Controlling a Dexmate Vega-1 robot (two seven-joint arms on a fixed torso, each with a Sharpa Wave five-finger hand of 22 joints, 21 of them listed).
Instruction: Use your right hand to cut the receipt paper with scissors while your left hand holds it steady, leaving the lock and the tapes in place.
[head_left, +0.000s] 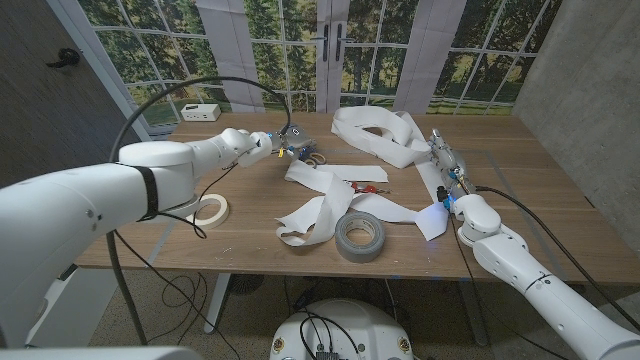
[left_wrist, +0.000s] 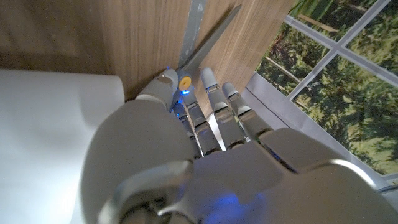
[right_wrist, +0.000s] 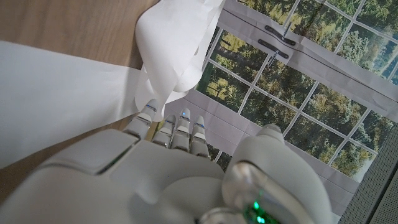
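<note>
two rolls of tape are seen toward the tabletop's near edge: a grey duct tape roll near the middle of that edge, and a cream masking tape roll toward the near left corner. the receipt paper is spread in a long white ribbon from just beside the duct tape across the middle of the tabletop to a loose heap near the far edge, right of centre. something small and red is seen on the ribbon near the middle; what it is cannot be told. the right hand is stretched over the right part of the tabletop, its fingers held straight and close together beside the paper in the right wrist view; nothing is seen gripped in it. further back, left of centre, the left hand is raised over the tabletop, and the scissors are seen in the left wrist view with blades closed, reaching out from its fingertips; whether they are gripped cannot be told. a white box is set at the far left corner.
</note>
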